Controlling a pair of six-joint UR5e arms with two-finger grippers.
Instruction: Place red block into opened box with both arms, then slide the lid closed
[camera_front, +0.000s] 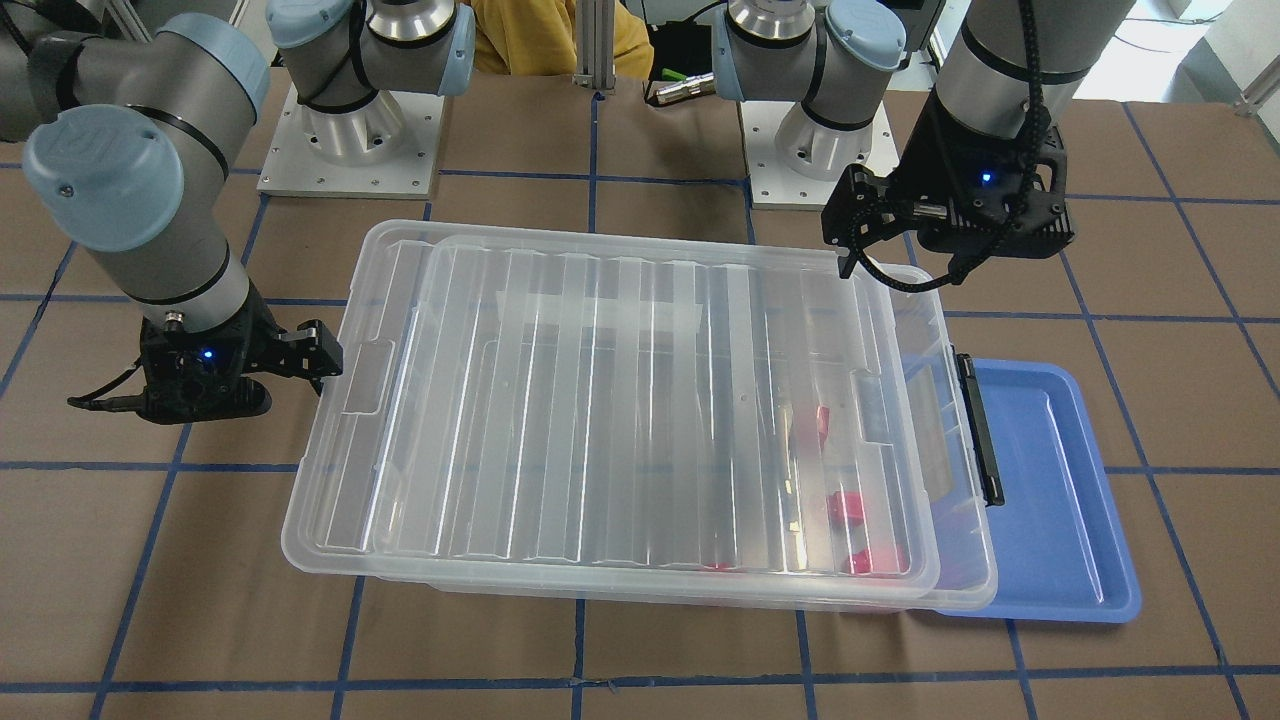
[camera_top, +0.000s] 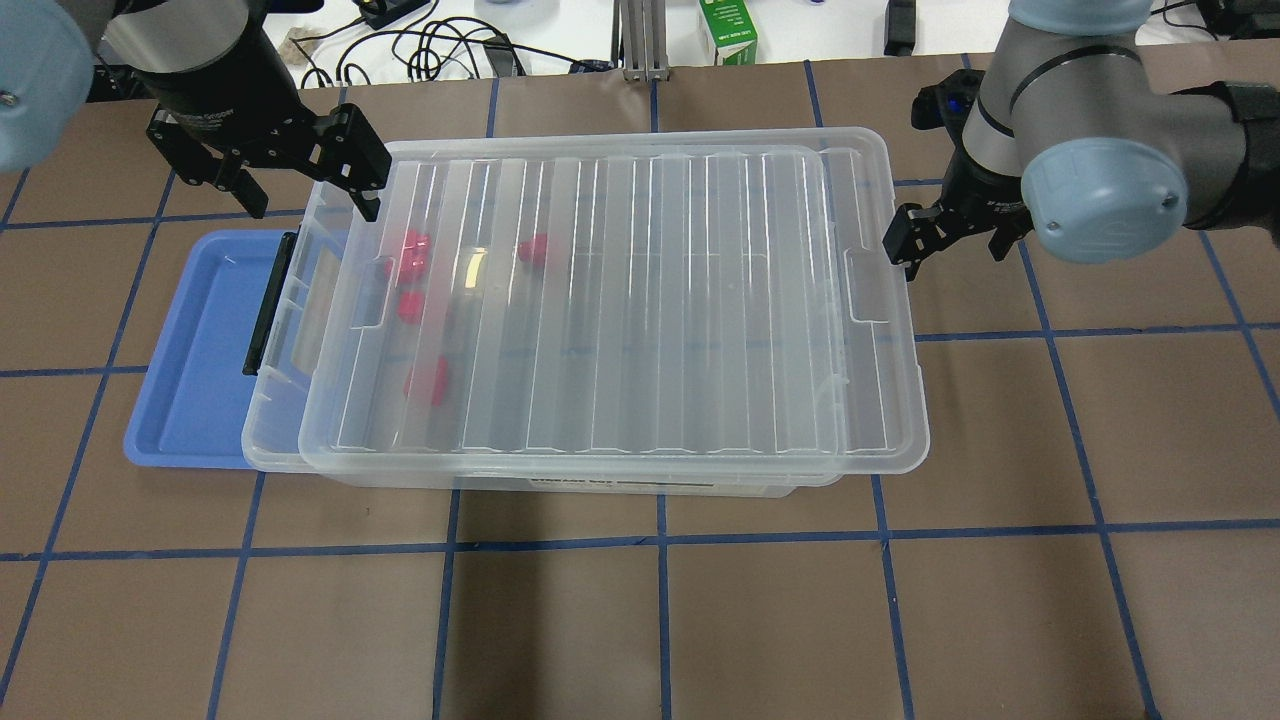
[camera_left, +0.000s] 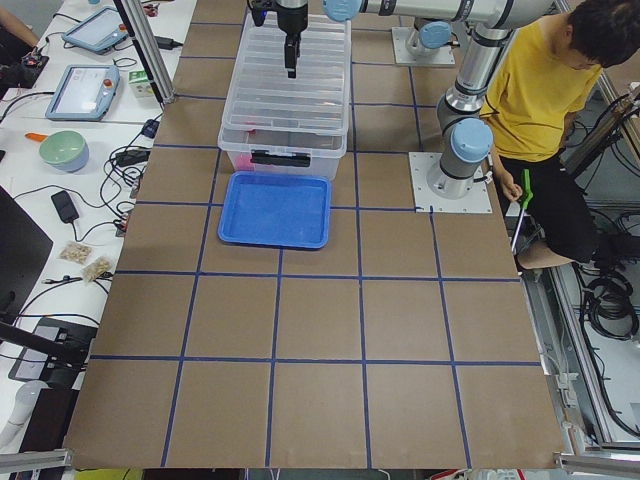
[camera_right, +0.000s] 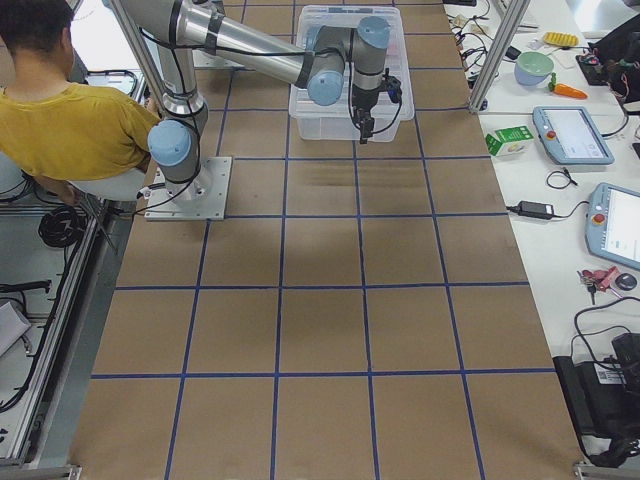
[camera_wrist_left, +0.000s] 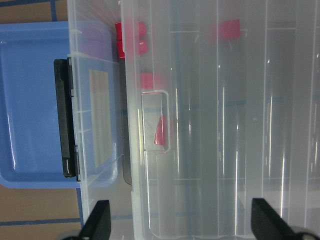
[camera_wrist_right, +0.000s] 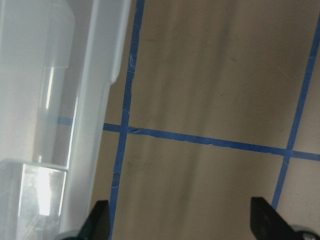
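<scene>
The lid (camera_top: 620, 300) lies askew on the box (camera_top: 640, 483), with red blocks (camera_top: 410, 250) beneath. The left claw (camera_top: 305, 185) and right claw (camera_top: 950, 245) flank its short ends, both spread apart and empty.

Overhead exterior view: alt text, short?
Clear ridged lid lies on a clear box, shifted right, leaving the latch end uncovered; red blocks show through. Both grippers are open: left gripper at the lid's far left corner, right gripper by its right end. A blue tray adjoins the latch end.

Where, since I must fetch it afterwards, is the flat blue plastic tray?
In the overhead view, the flat blue plastic tray lies at left, beside the clear plastic box's black-latched short end.
</scene>
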